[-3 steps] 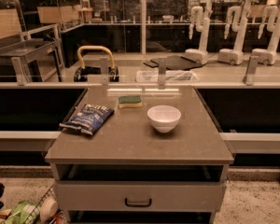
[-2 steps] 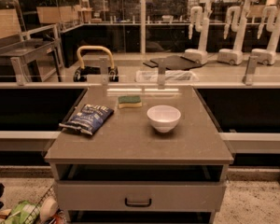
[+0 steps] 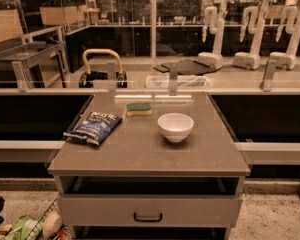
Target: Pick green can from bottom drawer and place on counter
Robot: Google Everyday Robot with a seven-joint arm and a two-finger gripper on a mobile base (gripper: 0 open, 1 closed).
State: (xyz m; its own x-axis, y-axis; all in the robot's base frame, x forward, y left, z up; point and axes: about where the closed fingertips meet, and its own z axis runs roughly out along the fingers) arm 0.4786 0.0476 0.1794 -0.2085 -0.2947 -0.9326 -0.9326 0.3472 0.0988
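Observation:
The counter (image 3: 140, 154) is a grey-brown stone-look top on a grey drawer cabinet in the middle of the camera view. The green can is not in view. A closed grey drawer (image 3: 148, 211) with a dark handle sits under an open slot below the counter. The bottom drawer lies below the picture's lower edge. On the counter lie a white bowl (image 3: 175, 127), a flat green-and-yellow sponge (image 3: 139, 108) and a blue chip bag (image 3: 93, 126). The gripper is not in view.
A long pale shelf with metal posts (image 3: 155, 86) runs behind the counter. Several white robot arms (image 3: 250, 34) stand at the back right. A wire basket of items (image 3: 30, 226) sits on the floor at lower left. A grey table (image 3: 25, 54) stands at far left.

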